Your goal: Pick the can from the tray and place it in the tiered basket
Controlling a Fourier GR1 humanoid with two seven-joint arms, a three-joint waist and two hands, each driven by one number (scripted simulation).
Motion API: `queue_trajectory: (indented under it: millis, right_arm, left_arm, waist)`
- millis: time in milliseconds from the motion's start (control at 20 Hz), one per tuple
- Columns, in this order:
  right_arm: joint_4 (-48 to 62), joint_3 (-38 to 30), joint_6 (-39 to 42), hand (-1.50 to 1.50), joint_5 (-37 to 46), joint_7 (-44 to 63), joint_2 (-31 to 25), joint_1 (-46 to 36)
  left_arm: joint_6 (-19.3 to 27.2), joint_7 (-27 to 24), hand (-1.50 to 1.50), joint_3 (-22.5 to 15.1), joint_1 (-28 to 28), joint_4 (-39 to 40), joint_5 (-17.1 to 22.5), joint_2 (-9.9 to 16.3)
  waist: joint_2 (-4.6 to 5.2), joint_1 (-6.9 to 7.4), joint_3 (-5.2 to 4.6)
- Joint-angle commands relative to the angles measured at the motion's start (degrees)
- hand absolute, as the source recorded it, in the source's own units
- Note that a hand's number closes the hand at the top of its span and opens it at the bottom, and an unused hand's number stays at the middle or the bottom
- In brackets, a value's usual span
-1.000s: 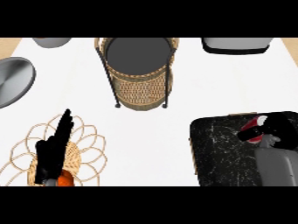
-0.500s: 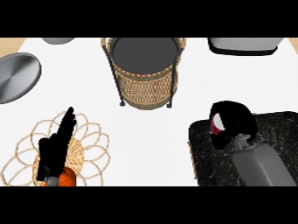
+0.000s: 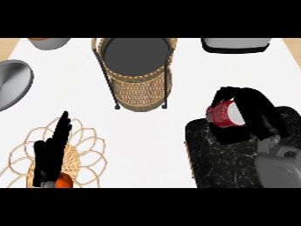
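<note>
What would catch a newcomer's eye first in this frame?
The red can stands out most, held in the curled right robot hand above the far edge of the black marbled tray at the lower right. Next comes the wicker tiered basket at top centre, its dark round shelf facing up. The left robot hand rests with straight fingers over a woven flower-shaped mat at lower left.

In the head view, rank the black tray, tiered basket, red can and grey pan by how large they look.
1. Black tray, though partly cut off.
2. Tiered basket, close to the tray; order unsure.
3. Grey pan, cut by the edge.
4. Red can, in the right robot hand.
</note>
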Motion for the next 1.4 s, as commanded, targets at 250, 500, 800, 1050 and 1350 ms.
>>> queue_trajectory:
  millis: [250,500,800,1050,1350]
  right_arm:
    - [-21.1,-10.1,8.3,1.50,-9.7,9.4,-3.0,-11.3]
    - [-20.5,-12.0,13.3,1.50,-14.1,19.4,-3.1,-22.7]
    - [-8.9,-11.9,9.8,1.50,-12.0,22.1,-2.8,-34.0]
    - [1.4,-10.8,4.1,1.50,-8.2,19.9,-2.0,-39.4]
    - [13.9,-7.5,-2.2,1.50,-4.5,16.0,1.5,-43.3]
  left_arm:
    - [-3.0,-1.4,0.00,0.8,0.3,3.8,1.6,-0.4]
    - [-1.2,-2.2,0.00,-0.5,1.5,3.0,-1.3,-2.0]
    - [-3.2,-1.9,0.00,1.1,1.6,1.8,-0.6,-0.9]
    - [-4.0,-4.2,0.00,1.3,1.5,4.4,-1.1,-1.4]
    - [-2.7,-2.6,0.00,0.9,-2.6,6.7,-2.3,-3.9]
  waist:
    - [0.33,0.05,-0.54]
    - [0.45,0.85,-0.53]
    - [0.60,1.32,-0.51]
    - [0.72,1.44,-0.52]
    - [0.88,1.45,-0.52]
